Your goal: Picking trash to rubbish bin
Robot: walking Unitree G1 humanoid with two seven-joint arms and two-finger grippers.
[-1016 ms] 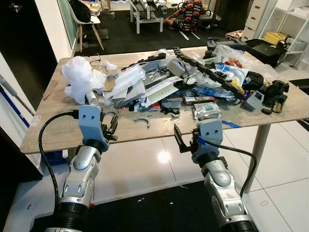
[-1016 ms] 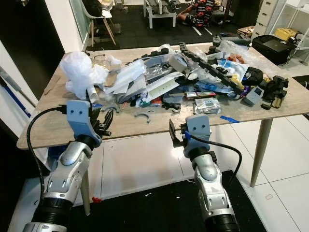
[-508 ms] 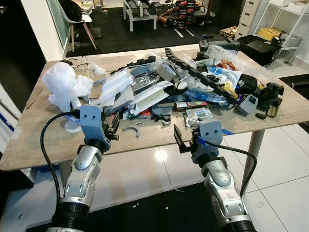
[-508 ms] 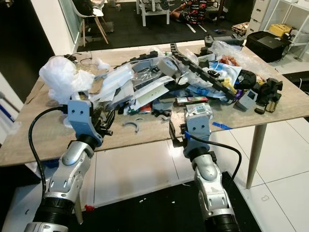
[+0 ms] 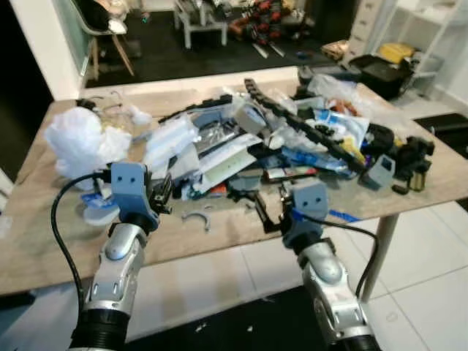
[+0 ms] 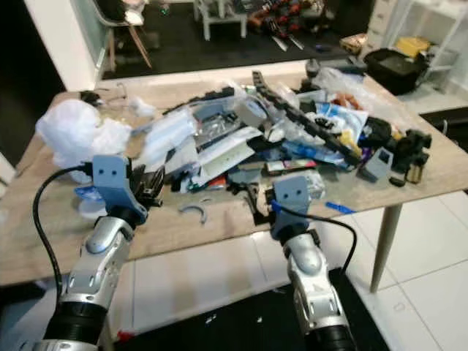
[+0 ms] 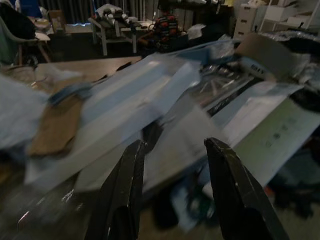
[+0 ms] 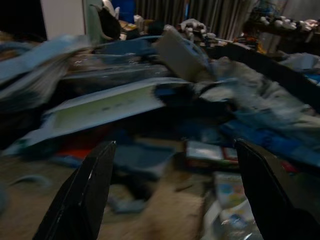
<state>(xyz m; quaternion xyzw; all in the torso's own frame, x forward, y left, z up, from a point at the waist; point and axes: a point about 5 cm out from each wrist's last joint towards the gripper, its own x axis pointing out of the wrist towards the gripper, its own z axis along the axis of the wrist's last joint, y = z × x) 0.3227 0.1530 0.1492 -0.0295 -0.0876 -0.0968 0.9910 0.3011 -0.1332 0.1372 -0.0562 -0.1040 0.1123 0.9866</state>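
A light wooden rectangular table [image 5: 44,241] carries a wide heap of clutter. At its nine o'clock side sits a crumpled white plastic bag [image 5: 77,139]. Toward the centre lies a pile of pale blue and white paper packets [image 5: 186,146], with a long white printed envelope [image 5: 228,153] slanting across it. A small grey curved plastic piece [image 5: 196,216] lies alone on bare wood at the table's six o'clock edge.

The left gripper [image 7: 172,190] hovers over the near edge at about seven o'clock, its two black fingers [image 7: 125,195] set moderately apart and empty, aimed at the pale blue packets. The right gripper [image 8: 172,190] hovers at the six o'clock edge with its fingers [image 8: 82,195] spread wide, holding nothing, facing a small foil wipes packet [image 6: 313,183] just beyond it.

From twelve o'clock toward three o'clock runs a long black linked cable chain [image 5: 300,121]. At three o'clock stand a small grey boxy device [image 5: 379,172] and a black blocky gadget [image 5: 415,157]. A blue tape strip [image 5: 342,216] lies at the near edge, around four o'clock. Beyond the table, at one o'clock, a black case [image 5: 384,73] rests on the floor.
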